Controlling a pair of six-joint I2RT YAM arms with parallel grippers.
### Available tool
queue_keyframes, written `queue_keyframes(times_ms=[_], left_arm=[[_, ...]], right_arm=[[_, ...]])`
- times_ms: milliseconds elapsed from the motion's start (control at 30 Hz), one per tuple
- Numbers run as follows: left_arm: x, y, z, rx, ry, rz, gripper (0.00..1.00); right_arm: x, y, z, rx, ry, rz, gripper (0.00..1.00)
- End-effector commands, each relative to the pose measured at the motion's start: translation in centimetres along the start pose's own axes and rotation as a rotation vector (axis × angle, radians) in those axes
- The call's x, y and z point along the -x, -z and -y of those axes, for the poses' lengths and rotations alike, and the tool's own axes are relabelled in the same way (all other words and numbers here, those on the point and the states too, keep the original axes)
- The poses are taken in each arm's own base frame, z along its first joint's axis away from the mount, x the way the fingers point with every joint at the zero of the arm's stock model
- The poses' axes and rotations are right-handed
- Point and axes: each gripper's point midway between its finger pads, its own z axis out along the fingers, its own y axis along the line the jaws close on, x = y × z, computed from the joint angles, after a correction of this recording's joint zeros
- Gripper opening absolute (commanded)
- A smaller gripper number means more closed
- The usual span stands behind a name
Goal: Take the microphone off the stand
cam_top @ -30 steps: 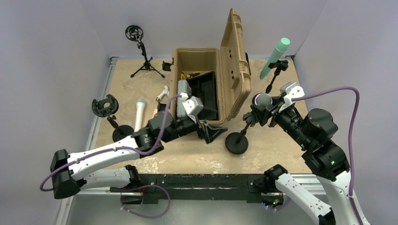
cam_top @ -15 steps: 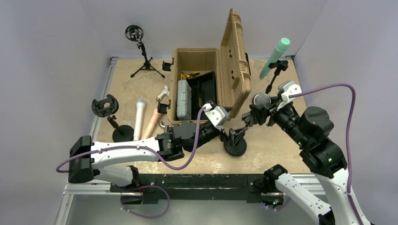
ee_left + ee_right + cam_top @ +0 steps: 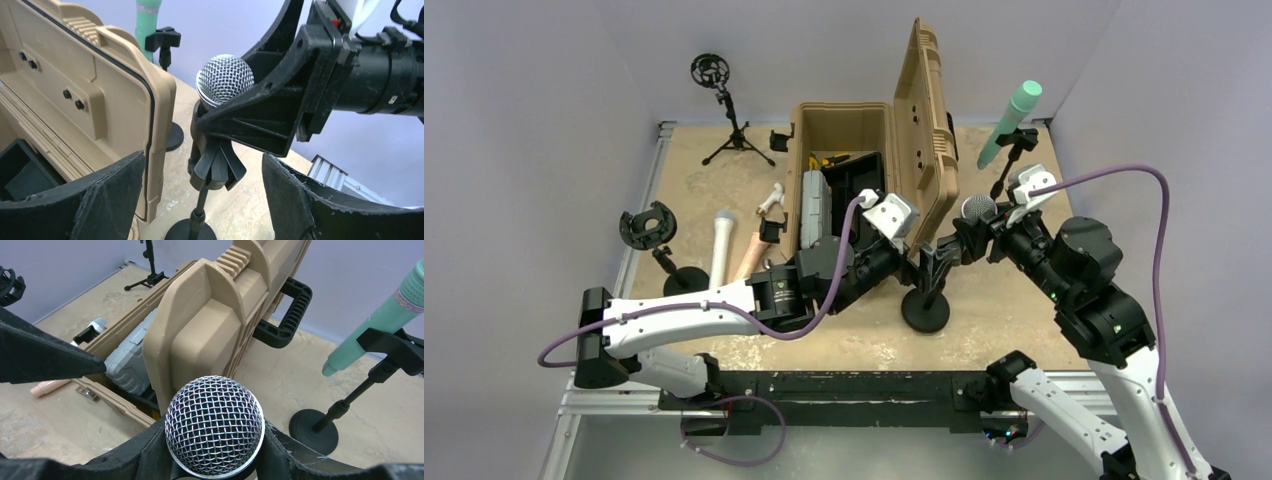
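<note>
Bracing comes first in this step: the microphone (image 3: 977,208) sits head-up in the clip (image 3: 216,165) of a round-based stand (image 3: 925,312) on the tabletop (image 3: 854,335), just beside the raised lid (image 3: 929,150) of a tan case (image 3: 839,128). The right tool (image 3: 969,232) is clamped on its body directly beneath the mesh head (the right wrist view shows a finger hard against each side). The left tool (image 3: 934,262) has its jaws spread wide, one on either side of the stand's pole below the clip, touching neither as far as the left wrist view shows. To do this well, I judge the left tool should close on the pole or the clip's neck before any pull begins, since the base may tip or lift along with the microphone. With the stand held, the right tool should draw the microphone out along its own axis, through the clip's opening, rather than lever it sideways, which would likely twist the clip joint or drag the base. The pull is best kept clear of the lid, and the green microphone (image 3: 1011,122) on its own stand behind is near enough to knock if the right arm swings wide.
</note>
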Motion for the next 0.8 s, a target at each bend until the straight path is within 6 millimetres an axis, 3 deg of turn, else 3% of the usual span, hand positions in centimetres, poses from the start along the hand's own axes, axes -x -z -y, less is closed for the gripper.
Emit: queue_keyframes(times_ms=[0, 200, 433, 600, 767], left_arm=[[-1.6, -0.2, 1.1, -0.044, 0.024, -0.052, 0.86], [-3.7, -1.3, 1.9, -0.062, 0.006, -0.103, 0.9], [-5.9, -2.4, 1.5, -0.03, -0.041, -0.137, 0.83], [-6.2, -3.6, 1.2, 0.008, -0.075, -0.135, 0.79], [-6.5, -4.0, 1.4, 0.006, -0.081, -0.142, 0.69]], right_arm=[[5.4, 0.3, 0.3, -0.017, -0.018, 0.187, 0.0], [5.8, 0.3, 0.3, -0.017, -0.018, 0.188, 0.0], [5.8, 0.3, 0.2, -0.012, -0.018, 0.189, 0.0], [5.9, 0.4, 0.2, -0.013, -0.017, 0.193, 0.0], [6.4, 1.0, 0.0, -0.001, -0.016, 0.207, 0.0]])
